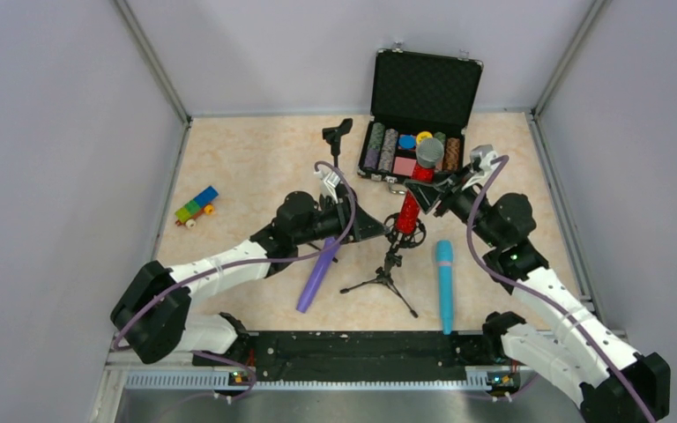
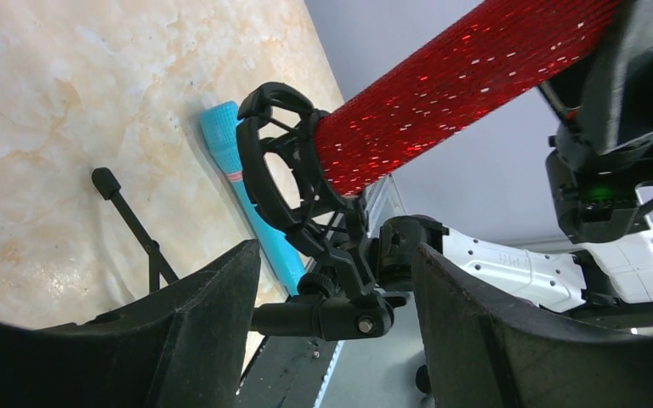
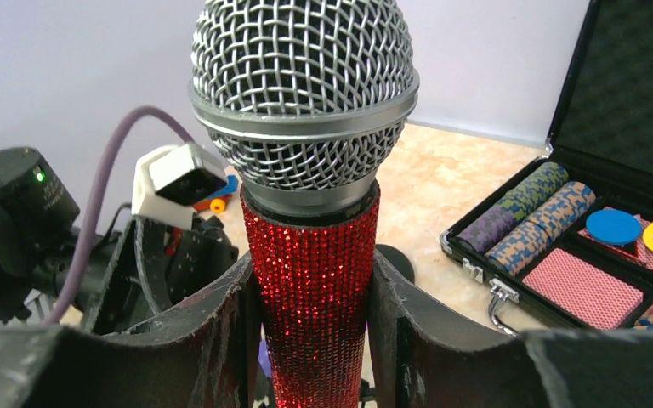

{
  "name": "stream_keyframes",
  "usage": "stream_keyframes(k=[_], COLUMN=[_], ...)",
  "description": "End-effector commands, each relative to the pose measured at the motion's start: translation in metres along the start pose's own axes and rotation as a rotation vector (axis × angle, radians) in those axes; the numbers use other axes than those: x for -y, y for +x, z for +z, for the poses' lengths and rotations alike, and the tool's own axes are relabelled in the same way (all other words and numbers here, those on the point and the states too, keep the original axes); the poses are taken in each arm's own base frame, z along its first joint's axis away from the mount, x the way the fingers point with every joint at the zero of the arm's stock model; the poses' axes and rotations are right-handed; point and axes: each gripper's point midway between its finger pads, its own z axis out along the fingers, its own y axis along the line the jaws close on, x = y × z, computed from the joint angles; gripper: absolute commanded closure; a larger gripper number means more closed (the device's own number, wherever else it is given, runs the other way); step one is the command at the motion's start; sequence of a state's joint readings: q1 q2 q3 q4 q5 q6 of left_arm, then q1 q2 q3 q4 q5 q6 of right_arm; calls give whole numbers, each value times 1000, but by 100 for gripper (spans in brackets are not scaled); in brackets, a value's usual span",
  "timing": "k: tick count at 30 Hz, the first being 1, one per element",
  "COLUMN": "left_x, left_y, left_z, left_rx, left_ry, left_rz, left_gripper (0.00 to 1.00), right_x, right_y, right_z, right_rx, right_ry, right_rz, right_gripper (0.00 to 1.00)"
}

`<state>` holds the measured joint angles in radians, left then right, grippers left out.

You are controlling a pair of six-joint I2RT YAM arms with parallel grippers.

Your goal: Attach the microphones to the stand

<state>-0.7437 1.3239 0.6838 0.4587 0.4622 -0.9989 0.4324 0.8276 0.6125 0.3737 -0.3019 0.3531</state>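
Red glitter covers the microphone (image 1: 409, 211) that the right hand (image 3: 310, 272) pinches just below its silver mesh head, both fingers pressed flat against the body. It leans with the head toward 1 o'clock, and its lower end sits inside the black ring mount (image 2: 274, 161) on top of the tripod stand (image 1: 388, 275) at the middle of the tabletop (image 1: 247, 159). The left hand (image 2: 336, 255) comes in from 9 o'clock with its fingers spread, one on either side of the swivel joint under that ring. Whether they touch the joint cannot be told.

A teal-blue microphone (image 1: 444, 286) lies flat at 3 o'clock from the stand's legs, running roughly 12 to 6. A purple microphone (image 1: 317, 275) lies at 9 o'clock from the legs, partly under the left arm. At 12 o'clock an open black case of poker chips (image 1: 419, 115) stands against the back wall, with a small black clip holder (image 1: 337, 137) just at its 9 o'clock. A toy made of coloured blocks (image 1: 196, 206) rests near the 9 o'clock edge.
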Motion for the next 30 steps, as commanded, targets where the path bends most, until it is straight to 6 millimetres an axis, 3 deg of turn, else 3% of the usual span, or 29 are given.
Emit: stream_keyframes(k=[1, 7, 30], left_x=[30, 35, 34], left_y=[-21, -28, -31], left_z=[-10, -19, -30], left_rx=[87, 137, 170], left_ry=[70, 67, 39], left_rz=[101, 138, 165], left_gripper=[29, 25, 24], right_x=[-16, -24, -45], right_y=[20, 30, 56], right_z=[-4, -4, 7], right_rx=[-40, -36, -9], right_ry=[-85, -125, -223], right_rz=[-36, -61, -91], right_gripper=[100, 100, 100])
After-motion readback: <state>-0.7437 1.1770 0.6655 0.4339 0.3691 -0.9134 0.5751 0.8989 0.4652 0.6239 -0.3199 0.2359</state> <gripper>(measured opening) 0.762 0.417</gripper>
